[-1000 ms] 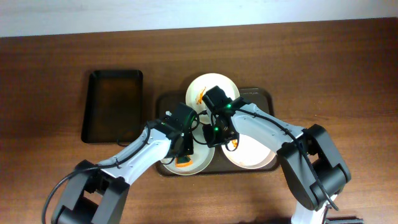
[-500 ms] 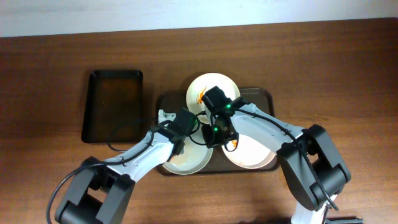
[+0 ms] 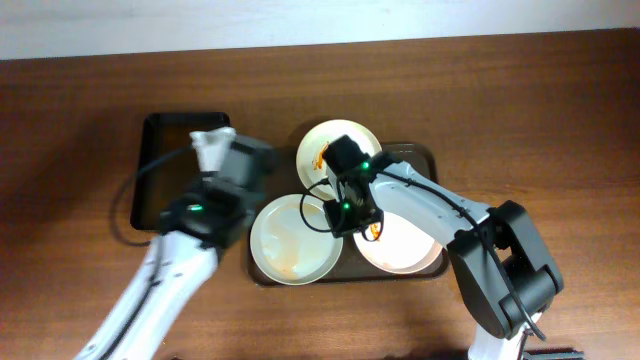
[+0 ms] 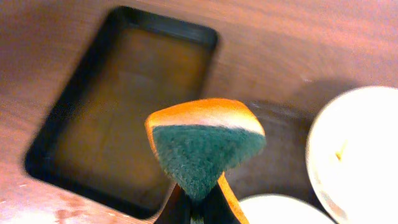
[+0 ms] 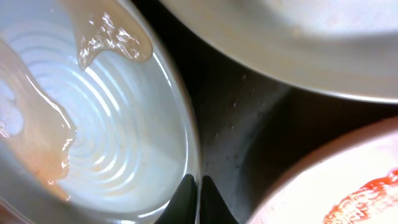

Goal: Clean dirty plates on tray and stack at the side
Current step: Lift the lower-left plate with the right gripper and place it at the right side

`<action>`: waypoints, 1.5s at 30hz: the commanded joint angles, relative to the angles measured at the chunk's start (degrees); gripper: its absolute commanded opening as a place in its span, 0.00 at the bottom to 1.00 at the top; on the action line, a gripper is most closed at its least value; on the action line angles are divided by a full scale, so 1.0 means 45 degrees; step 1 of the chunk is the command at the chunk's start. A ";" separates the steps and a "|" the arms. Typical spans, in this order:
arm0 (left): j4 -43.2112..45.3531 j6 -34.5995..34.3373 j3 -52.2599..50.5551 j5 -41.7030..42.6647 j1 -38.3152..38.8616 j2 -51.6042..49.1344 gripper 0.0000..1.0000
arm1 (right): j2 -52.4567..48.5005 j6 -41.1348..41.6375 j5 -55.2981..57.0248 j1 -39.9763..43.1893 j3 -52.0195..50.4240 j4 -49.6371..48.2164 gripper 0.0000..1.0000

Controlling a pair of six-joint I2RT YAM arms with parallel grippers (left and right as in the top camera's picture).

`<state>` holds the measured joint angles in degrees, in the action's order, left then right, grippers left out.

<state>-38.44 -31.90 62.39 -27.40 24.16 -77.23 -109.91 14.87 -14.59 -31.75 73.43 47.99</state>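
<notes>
Three plates lie on the dark brown tray [image 3: 422, 156]. The far plate [image 3: 340, 140] has an orange smear. The front-left plate [image 3: 290, 240] shows only pale watery residue. The right plate [image 3: 405, 250] has red sauce. My right gripper [image 3: 345, 215] is shut on the front-left plate's rim [image 5: 186, 143], with the tray floor [image 5: 249, 124] beside it. My left gripper [image 3: 212, 150] is over the black tray [image 3: 165, 180], shut on an orange sponge with a green scouring face [image 4: 202, 146].
The smaller black tray [image 4: 118, 112] stands left of the brown tray, on the wooden table [image 3: 520, 100]. The right arm reaches across the brown tray's middle. Bare table lies on both sides and at the back.
My left arm has lifted the sponge off the front-left plate and swung left to above the black tray. My right gripper has stayed on the rim.
</notes>
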 commanded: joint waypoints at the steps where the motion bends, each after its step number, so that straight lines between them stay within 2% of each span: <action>1: -0.0049 0.1146 -0.0015 0.3502 -0.2560 0.0155 0.00 | 0.0083 -0.1175 0.0267 -0.0029 0.1715 0.0923 0.04; 4: -0.0058 0.2074 -0.0044 0.5824 -0.4503 -0.0583 0.00 | 0.0083 -0.1219 0.1841 -0.0029 0.3361 0.2079 0.04; 8: -0.0039 0.2079 -0.0044 0.5955 -0.5683 -0.1282 0.00 | 0.0083 -0.1219 0.4677 -0.0029 0.4896 0.3332 0.04; 14: 0.0350 0.2225 -0.0044 0.5979 -0.5824 -0.2448 0.00 | 0.0083 -0.1263 0.8510 -0.1064 0.5761 0.3730 0.04; 20: 0.0656 0.2414 -0.0044 0.6057 -0.6256 -0.2516 0.00 | 0.0083 -0.1205 1.2900 -0.3934 0.5756 0.3725 0.04; 25: 0.0627 0.2404 -0.0044 0.6057 -0.6407 -0.2516 0.00 | 0.0083 -0.1205 1.4926 -0.5377 0.5756 0.3721 0.04; 29: 0.0617 0.2404 -0.0044 0.6067 -0.6407 -0.2516 0.00 | 0.0083 -0.0204 1.4984 -0.5319 0.5756 0.3725 0.04; 32: 0.0617 0.2414 -0.0044 0.6300 -0.6407 -0.2516 0.00 | 0.0131 0.1540 1.2978 -0.4595 0.5761 0.3725 0.04; 34: 0.0627 0.2414 -0.0044 0.6295 -0.6407 -0.2516 0.00 | 0.0389 0.1962 0.9787 -0.3502 0.5761 0.3687 0.04; 35: 0.0641 0.2414 -0.0044 0.6285 -0.6407 -0.2516 0.00 | 0.0826 0.1953 0.7082 -0.2322 0.5761 0.3623 0.04; 36: 0.0665 0.2414 -0.0044 0.6290 -0.6407 -0.2516 0.00 | 0.1132 0.1894 0.5722 -0.1520 0.5761 0.3614 0.04; 38: 0.0685 0.2419 -0.0044 0.6275 -0.6407 -0.2516 0.00 | 0.1739 0.1375 0.3264 0.0219 0.5761 0.3589 0.04; 41: 0.0845 0.2443 -0.0044 0.6237 -0.6407 -0.2516 0.00 | 0.2273 -0.0724 -0.1472 0.4371 0.5756 0.3633 0.04; 42: 0.0918 0.2438 -0.0044 0.6237 -0.6407 -0.2521 0.00 | 0.2200 -0.1166 -0.2341 0.5659 0.5727 0.3696 0.04; 45: 0.1107 0.2438 -0.0044 0.6227 -0.6407 -0.2560 0.00 | 0.1938 -0.1457 -0.2618 0.8262 0.5479 0.3667 0.04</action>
<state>-34.30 -22.02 62.35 0.08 -4.36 -88.58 -101.14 12.53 -16.51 -2.59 98.50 64.34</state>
